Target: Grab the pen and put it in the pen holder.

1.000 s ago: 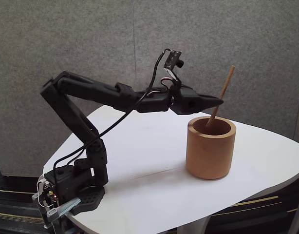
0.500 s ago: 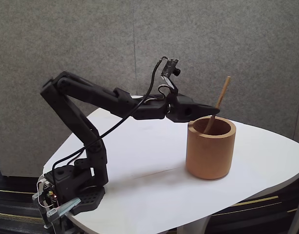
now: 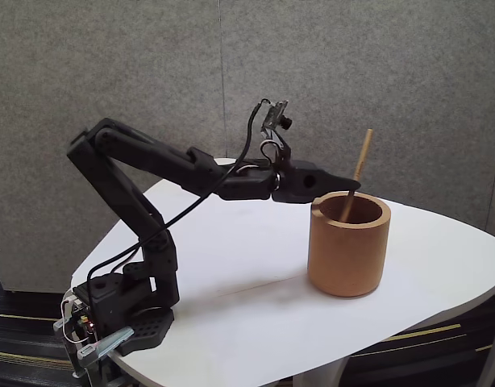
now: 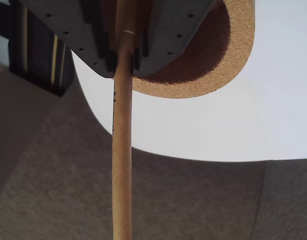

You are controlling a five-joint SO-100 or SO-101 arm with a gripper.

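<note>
One tool (image 3: 350, 185) gripping pen (image 3: 356, 175), tilted over pen holder (image 3: 348, 246) rim, open table (image 3: 255, 266) beside.

Matte tan-brown thick-walled cork-like cylindrical cup (image 3: 348, 246): uniform tan in the fixed view; finely speckled grain on rim and inner wall in the wrist view (image 4: 233, 55).
Thin light tan wooden stick (image 3: 359, 169): plain, with small dark marks along 1 side in the wrist view (image 4: 121, 165).
Black plastic jointed arm (image 3: 143, 173) with black gripper (image 3: 356, 185); black cable.
Smooth white rounded tabletop (image 3: 255, 274).
Grey textured wall panels (image 3: 393, 64).
</note>
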